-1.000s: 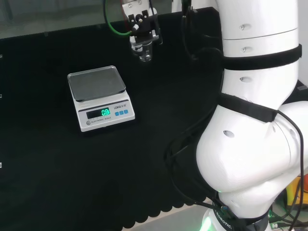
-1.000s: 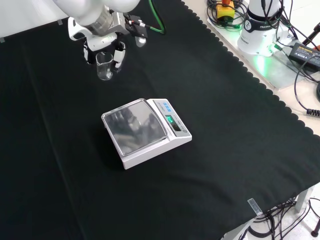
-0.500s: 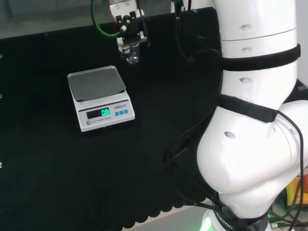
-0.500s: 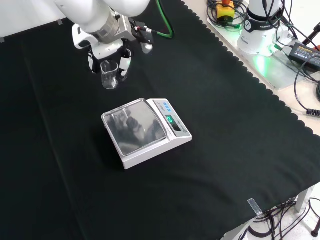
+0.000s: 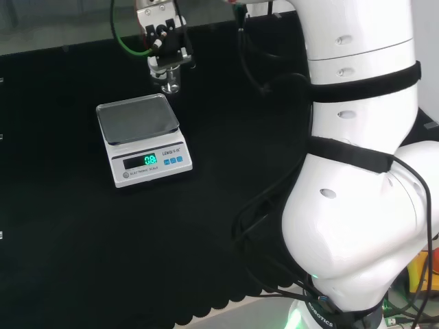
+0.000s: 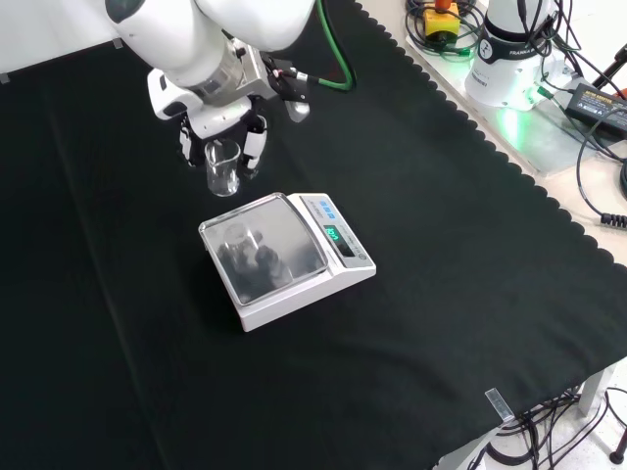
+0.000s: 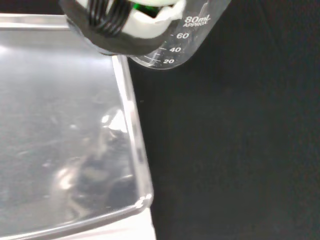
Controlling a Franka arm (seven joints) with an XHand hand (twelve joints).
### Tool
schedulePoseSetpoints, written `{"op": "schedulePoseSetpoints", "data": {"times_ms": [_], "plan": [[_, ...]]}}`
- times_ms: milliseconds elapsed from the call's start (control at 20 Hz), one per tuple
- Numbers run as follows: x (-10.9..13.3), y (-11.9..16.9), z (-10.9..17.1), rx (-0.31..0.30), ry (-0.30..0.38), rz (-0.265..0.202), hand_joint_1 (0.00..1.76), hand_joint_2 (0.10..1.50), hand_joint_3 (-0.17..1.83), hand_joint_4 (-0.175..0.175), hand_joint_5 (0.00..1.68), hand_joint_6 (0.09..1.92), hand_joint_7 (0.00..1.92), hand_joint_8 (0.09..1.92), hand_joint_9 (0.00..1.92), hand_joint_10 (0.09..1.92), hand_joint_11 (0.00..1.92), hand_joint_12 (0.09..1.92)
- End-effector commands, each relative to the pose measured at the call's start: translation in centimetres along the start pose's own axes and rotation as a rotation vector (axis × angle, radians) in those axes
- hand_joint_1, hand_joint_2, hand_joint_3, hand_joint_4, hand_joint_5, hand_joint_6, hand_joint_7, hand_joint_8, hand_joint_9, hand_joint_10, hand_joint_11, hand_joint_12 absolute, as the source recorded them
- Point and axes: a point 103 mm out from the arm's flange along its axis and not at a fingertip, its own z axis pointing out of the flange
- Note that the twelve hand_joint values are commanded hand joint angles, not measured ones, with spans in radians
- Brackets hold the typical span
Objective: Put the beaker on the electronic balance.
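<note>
Beaker in carry, just short of the balance pan.

Hand curled round the clear beaker, holding it upright in the air just beside the electronic balance, toward the table's far edge in the head view; upright probably so it sets down flat. Pan bare. Glass hard to read: contents unclear, and fingers hide its upper part.

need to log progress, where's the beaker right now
In the front view the beaker hangs in the hand, just above and left of the balance, near the pan's far corner and not yet on it.
</note>
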Motion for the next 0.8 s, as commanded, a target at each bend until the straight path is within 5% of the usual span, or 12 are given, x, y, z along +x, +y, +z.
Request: {"op": "schedulePoseSetpoints", "data": {"times_ms": [50,800], "plan": [[3.6,-0.6,0.1,0.003,-0.019,-0.055,1.07,0.79,0.61,-0.175,1.01,0.39,1.0,0.54,1.47,0.09,1.64,0.51],[7.7,-1.1,2.8,0.042,-0.064,-0.131,1.07,0.79,0.6,-0.175,1.01,0.39,1.0,0.54,1.47,0.09,1.64,0.5]]}}
